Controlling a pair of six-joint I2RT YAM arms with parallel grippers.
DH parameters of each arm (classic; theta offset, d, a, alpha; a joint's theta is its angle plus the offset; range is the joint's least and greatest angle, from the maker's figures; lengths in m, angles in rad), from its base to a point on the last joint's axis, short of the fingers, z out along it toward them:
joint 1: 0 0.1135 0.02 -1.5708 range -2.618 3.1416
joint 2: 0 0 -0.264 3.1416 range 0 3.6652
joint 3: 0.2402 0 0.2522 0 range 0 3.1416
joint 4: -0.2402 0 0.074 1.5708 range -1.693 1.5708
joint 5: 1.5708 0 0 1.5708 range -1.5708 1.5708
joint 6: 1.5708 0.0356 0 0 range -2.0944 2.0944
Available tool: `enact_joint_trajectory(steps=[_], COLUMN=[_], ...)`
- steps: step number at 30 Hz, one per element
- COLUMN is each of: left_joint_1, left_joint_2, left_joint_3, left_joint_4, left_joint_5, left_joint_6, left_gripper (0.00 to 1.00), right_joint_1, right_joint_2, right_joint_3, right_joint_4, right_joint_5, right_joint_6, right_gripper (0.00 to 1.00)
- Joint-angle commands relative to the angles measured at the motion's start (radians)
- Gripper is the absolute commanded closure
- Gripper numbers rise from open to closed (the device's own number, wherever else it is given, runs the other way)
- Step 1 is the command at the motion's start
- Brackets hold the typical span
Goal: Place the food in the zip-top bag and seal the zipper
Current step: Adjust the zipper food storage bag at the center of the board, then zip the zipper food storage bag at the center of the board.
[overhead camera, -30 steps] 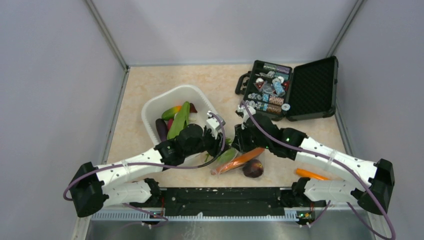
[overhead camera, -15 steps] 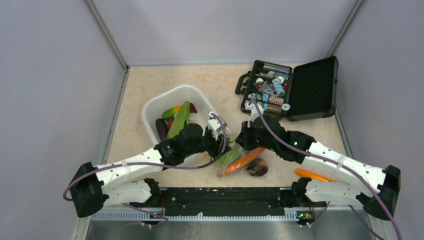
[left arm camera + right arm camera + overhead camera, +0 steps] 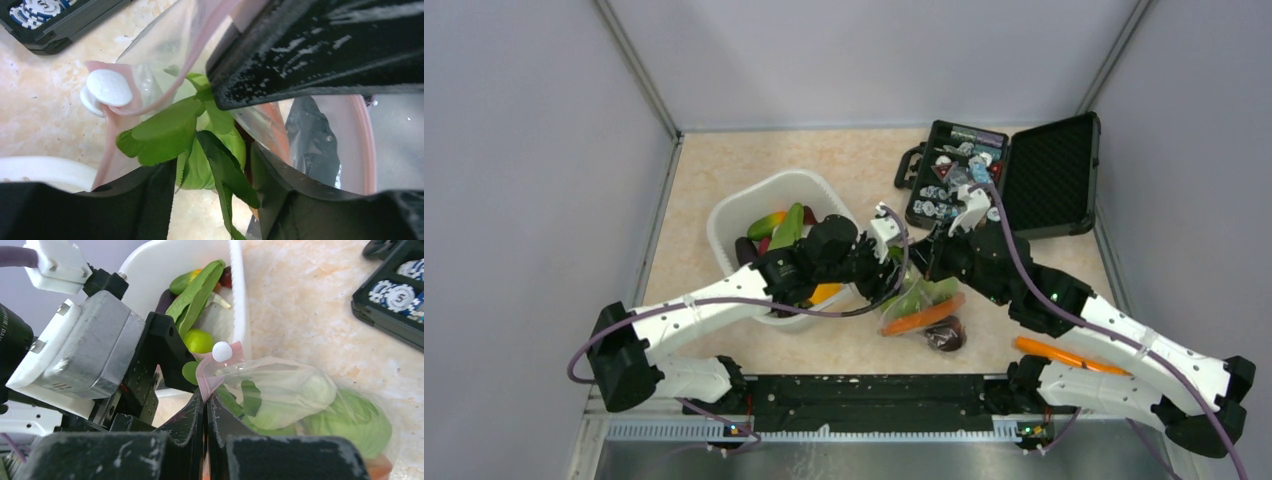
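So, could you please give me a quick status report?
Right tool shut on the zipper beside its white slider. Left tool open at the mouth of the bag. Bag holds cabbages, not sealed. A leaf pokes out through the mouth.

The right claw pinches the zip-top bag's zipper beside the white tub.

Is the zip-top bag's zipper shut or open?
Open. The left wrist view shows the zipper parted, with a green leafy piece poking out of the zip-top bag.
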Motion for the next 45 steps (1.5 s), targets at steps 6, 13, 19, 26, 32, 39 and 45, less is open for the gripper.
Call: enact_joint_trajectory(steps=[6, 13, 19, 26, 32, 39, 45], left_joint_1=[0.001, 0.002, 0.002, 0.001, 0.001, 0.001, 0.001], left_joint_2=[-0.119, -0.267, -0.306, -0.254, -0.18, -0.214, -0.19], left_joint_3=[0.112, 0.098, 0.069, 0.089, 0.133, 0.097, 0.136], left_joint_4=[0.026, 0.086, 0.143, 0.018, -0.075, -0.095, -0.135], left_joint_5=[-0.041, -0.149, -0.239, -0.367, -0.288, -0.201, -0.146], left_joint_6=[-0.025, -0.023, -0.065, -0.049, -0.096, -0.182, -0.202], left_gripper=[0.17, 0.11, 0.2, 0.1, 0.17, 0.16, 0.19], right_joint_1=[0.008, 0.006, 0.007, 0.006, 0.007, 0.008, 0.007], right_joint_2=[-0.05, -0.051, 0.016, 0.004, -0.002, 0.003, 0.012], right_joint_3=[0.11, 0.109, 0.225, 0.233, 0.21, 0.188, 0.165], right_joint_4=[0.077, 0.07, -0.063, -0.033, -0.035, -0.03, -0.007], right_joint_5=[0.205, 0.262, 0.215, 0.212, 0.232, 0.244, 0.226], right_joint_6=[-0.051, -0.061, -0.126, -0.168, -0.146, -0.136, -0.126], right_gripper=[1.0, 1.0, 1.0, 1.0, 1.0, 1.0, 1.0])
